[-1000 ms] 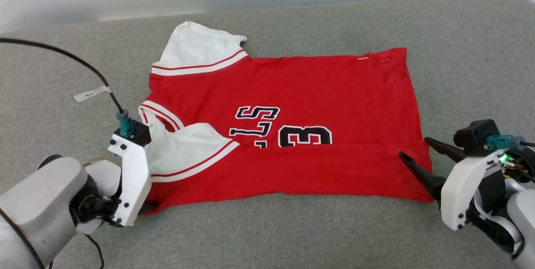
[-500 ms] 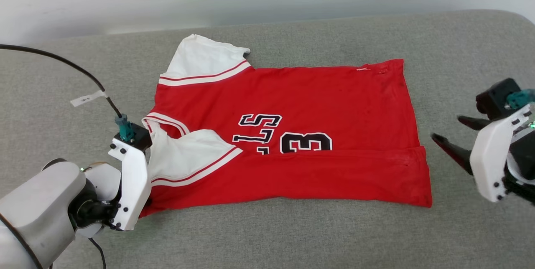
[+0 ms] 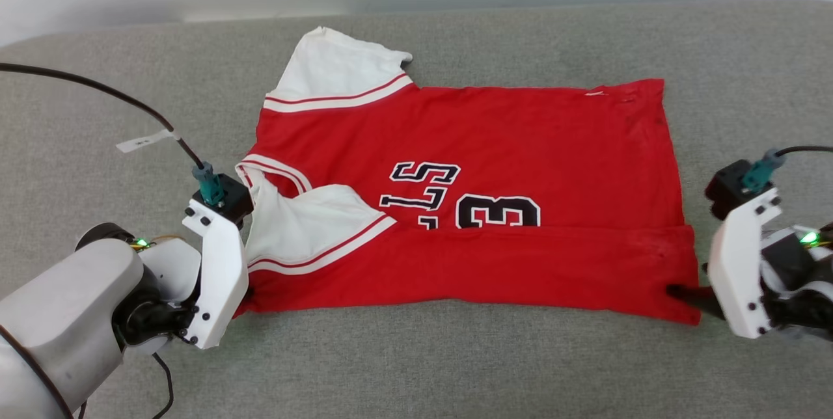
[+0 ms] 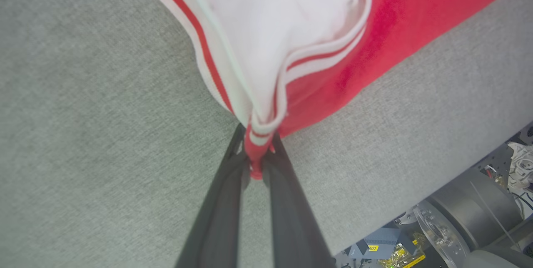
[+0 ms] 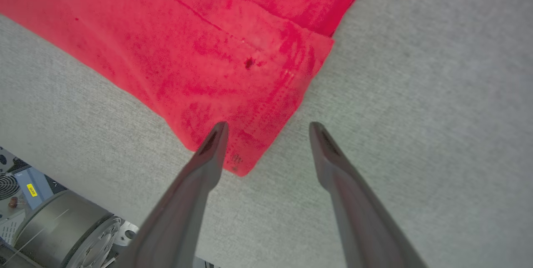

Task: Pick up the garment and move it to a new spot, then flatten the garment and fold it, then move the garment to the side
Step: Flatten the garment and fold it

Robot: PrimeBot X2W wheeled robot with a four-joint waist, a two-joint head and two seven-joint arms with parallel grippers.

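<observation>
Jersey [image 3: 494, 139]: half-folded. Left claw [image 4: 258, 151]: pinched on its striped near corner. Right claw [image 5: 268, 128]: wide, at opposite hem corner; should close catching both layers.

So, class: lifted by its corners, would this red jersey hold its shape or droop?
Probably droop: the jersey bunches into a narrow pleat where the left tool pinches its striped trim. Likely light too, lying thin and flat on the grey cushion. Its folded near edge may well fall open.
</observation>
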